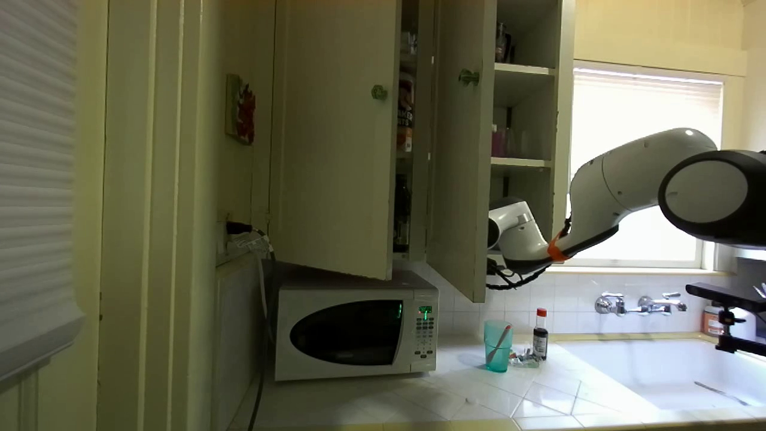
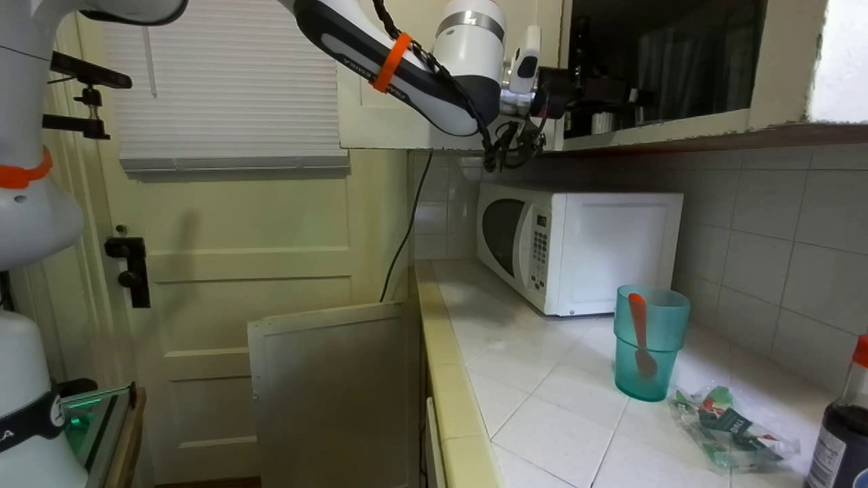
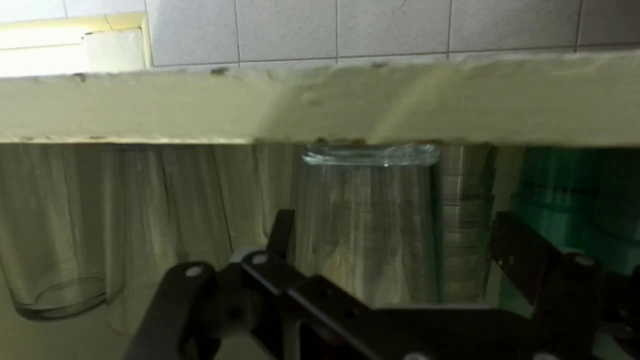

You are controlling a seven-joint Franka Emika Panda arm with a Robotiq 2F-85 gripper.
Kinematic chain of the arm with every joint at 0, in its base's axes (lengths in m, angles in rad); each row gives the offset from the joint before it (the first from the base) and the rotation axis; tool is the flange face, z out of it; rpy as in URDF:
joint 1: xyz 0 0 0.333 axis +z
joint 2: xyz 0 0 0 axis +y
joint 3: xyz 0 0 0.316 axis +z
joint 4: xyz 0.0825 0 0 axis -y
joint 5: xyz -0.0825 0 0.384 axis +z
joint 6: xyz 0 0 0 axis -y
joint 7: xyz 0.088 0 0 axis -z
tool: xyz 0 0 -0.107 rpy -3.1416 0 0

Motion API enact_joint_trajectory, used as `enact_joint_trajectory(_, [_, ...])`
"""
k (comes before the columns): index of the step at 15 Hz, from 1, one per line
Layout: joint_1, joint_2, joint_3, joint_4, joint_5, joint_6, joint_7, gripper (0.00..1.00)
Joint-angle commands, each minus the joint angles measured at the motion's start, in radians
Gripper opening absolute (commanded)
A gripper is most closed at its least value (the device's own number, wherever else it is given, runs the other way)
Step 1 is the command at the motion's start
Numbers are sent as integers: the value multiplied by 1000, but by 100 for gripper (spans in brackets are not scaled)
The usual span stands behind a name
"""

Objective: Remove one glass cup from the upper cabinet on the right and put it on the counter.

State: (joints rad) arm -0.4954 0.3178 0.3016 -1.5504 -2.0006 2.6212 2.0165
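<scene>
Claw spread wide and holding nothing, I face the glass cup within the upper cabinet, where closing off-centre could shove it against the green drinkware also inside.

I see a teal tumbler, its spoon orange-red. The surface is white, diagonally gridded; the tool looks black.

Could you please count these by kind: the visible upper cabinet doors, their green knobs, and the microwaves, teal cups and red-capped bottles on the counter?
Upper doors: 2
Green knobs: 2
Microwave: 1
Teal cup: 1
Red-capped bottle: 1
Total: 7
</scene>
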Motion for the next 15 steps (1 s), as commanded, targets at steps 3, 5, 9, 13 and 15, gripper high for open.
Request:
enact_joint_trajectory(3, [11,58,-2,45,-37,-18,23,100])
enact_joint_trajectory(5, [11,71,-3,48,-24,-27,15,100])
enact_joint_trajectory(9, [10,102,-6,70,-20,-44,8,100])
enact_joint_trajectory(13, [10,139,-7,118,-9,-62,-11,100])
enact_joint_trajectory(15, [10,154,-7,144,-7,-67,-19,100])
